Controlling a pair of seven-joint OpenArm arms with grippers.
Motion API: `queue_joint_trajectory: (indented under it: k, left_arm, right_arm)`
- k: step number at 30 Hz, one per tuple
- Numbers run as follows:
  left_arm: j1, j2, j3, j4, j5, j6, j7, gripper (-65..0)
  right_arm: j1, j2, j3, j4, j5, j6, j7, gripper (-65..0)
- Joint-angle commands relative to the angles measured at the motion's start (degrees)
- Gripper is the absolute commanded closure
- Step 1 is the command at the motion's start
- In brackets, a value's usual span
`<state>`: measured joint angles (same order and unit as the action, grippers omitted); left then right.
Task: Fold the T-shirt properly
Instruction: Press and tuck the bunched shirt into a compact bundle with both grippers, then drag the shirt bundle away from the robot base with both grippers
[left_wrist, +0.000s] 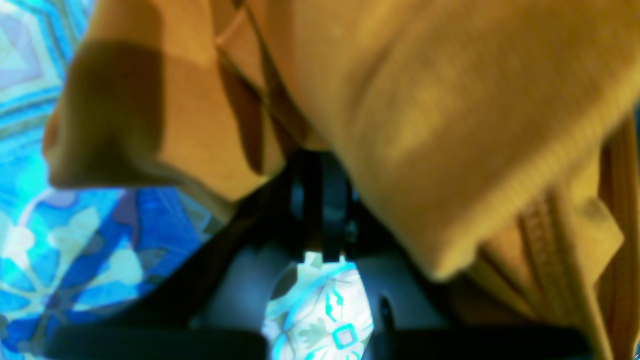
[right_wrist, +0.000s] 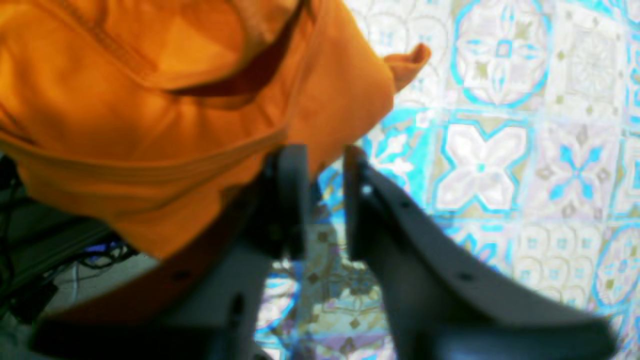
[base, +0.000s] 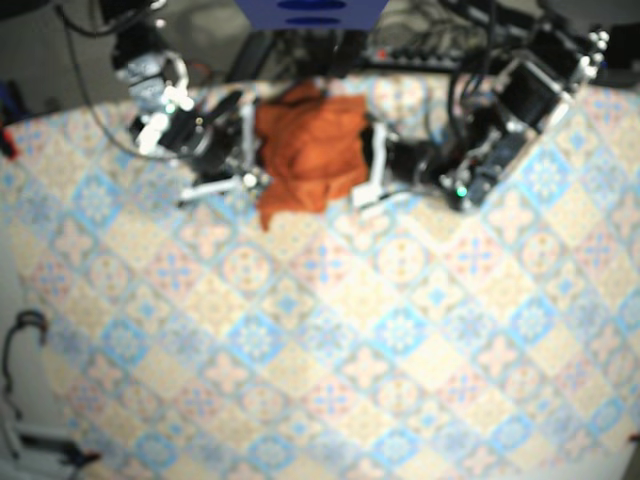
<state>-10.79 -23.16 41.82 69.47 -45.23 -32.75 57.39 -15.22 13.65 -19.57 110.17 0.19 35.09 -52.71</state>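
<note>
The table (base: 400, 330), w/ its tiled blue-and-cream cloth, fills the base view. The shirt (base: 312, 150) is at the far edge, middle. It is not flat but a crumpled orange heap, a bit longer from far to near than across, w/ one loose corner hanging toward the near side on the right arm's side.

Both arms come in from the two sides, so the heap sits btw. them and touches both; neither is clearly nearer.

The left gripper (left_wrist: 320, 170) has its jaws pressed together w/ almost no gap. The tips go under the cloth, which drapes over and around them. I judge it pinches a fold, but the pinch itself is hidden.

The right gripper (right_wrist: 322, 165) has its jaws apart by a narrow gap. Orange fabric shows in the gap at the fingertips, w/ tablecloth below it. The shirt lies on the outer side of one of the fingers (right_wrist: 287, 200), toward the robot base, and behind it, i.e. mostly beside the jaws.

That is what the next move depends on, in my judgement. The right arm must shift sideways toward the heap, or open wider, to bring an edge well btw. its jaws. Only then can the two arms lift and spread the shirt flat. Folding proper is not begun yet.
</note>
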Motion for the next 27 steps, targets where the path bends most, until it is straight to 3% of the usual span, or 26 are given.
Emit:
queue_joint_trajectory:
  k: [1, 3, 11, 20, 22, 27]
  left_arm:
    - [-0.8, -0.6, 0.2, -1.1, 7.8, 4.5, 1.6, -5.0]
    - [-0.9, -0.6, 0.2, -1.1, 7.8, 4.5, 1.7, -5.0]
    - [-0.9, -0.7, 0.2, -1.1, 7.8, 4.5, 1.6, -5.0]
    - [-0.9, -0.7, 0.2, -1.1, 7.8, 4.5, 1.6, -4.9]
    - [-0.9, -1.4, 0.2, -1.0, 7.7, 4.5, 1.5, -4.9]
    - [-0.9, -3.9, -3.2, -0.1, 7.4, 4.3, 1.4, -5.5]
  right_arm:
    - [0.5, 0.0, -0.5, 0.8, 0.6, 0.0, 1.0, -5.0]
    - [0.8, -0.3, -1.4, 0.6, 0.6, 0.0, 1.0, 0.0]
    - [3.0, -3.8, -2.1, -1.7, 0.6, 0.0, 1.3, -3.8]
    - [6.1, -5.0, -9.7, -6.3, 0.6, 0.0, 1.4, -3.7]
    - [6.1, -6.5, -10.4, -6.7, 0.6, -0.1, 1.4, -3.7]
    - [6.0, -7.8, -12.4, -6.9, -5.7, -0.3, 1.1, -3.7]
